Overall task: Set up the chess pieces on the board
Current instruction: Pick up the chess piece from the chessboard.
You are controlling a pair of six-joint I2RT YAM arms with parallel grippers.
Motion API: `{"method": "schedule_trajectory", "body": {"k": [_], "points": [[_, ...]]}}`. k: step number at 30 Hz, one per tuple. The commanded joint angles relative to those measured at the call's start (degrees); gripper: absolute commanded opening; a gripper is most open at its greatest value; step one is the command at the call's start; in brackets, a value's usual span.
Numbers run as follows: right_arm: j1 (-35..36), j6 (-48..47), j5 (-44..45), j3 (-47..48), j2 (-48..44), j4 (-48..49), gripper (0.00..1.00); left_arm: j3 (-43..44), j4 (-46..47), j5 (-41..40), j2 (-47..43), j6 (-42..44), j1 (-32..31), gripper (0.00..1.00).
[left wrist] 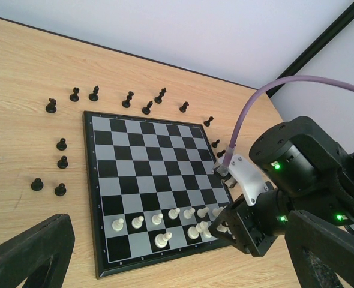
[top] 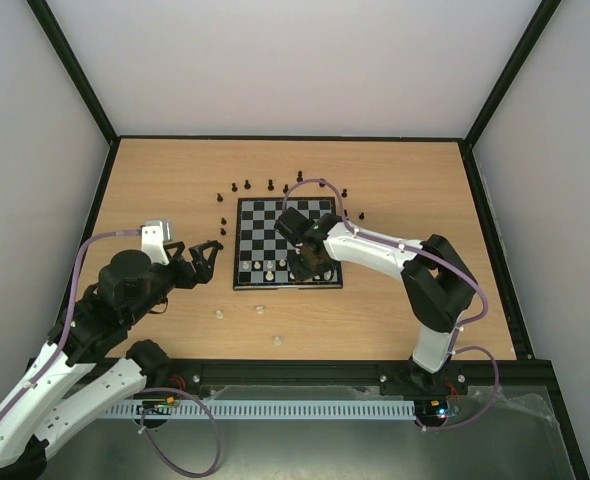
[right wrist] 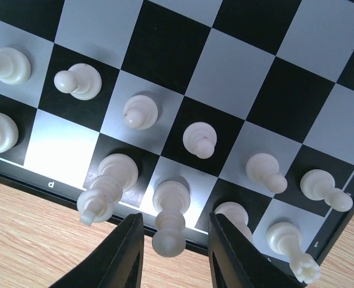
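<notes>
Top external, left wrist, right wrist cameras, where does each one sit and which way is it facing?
Top external: above and behind the bases, looking down on the wooden table, the chessboard and both arms.
Left wrist: on the left arm, looking across the chessboard at the right hand; left hand's fingers in the bottom corners.
Right wrist: close above the board's near edge, right hand's fingers flanking a white chessman.
Shared: top and left wrist both show the whole board.

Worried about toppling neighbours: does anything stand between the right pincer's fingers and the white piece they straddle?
Nothing visible does. The white piece stands free between the fingers of the right pincer; a bigger piece stands close outside one finger.
</notes>
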Motion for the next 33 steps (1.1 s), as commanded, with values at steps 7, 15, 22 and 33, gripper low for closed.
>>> {"method": "schedule_trajectory", "body": {"k": [7,15,22,33], "points": [[0.0,-0.9,-0.2,-0.2,1.9,-0.5,0.26,-0.4,0.3,-0.3,-0.1,0.5,0.3,0.99],[-0.2,-1.2,-0.2,0.2,2.0,-0.4,0.2,-0.4,0.4,-0.4,-0.1,0.4,0.3,0.99],[-0.2,-1.1,-0.3,0.5,1.6,-0.8,0.13,-0.4,0.4,-0.4,-0.1,0.4,0.3,0.99],[-0.2,0.0,1.4,2.1,-5.1,-5.8,0.13,-0.4,0.7,0.0,0.3,0.5,0.3,0.99]]}}
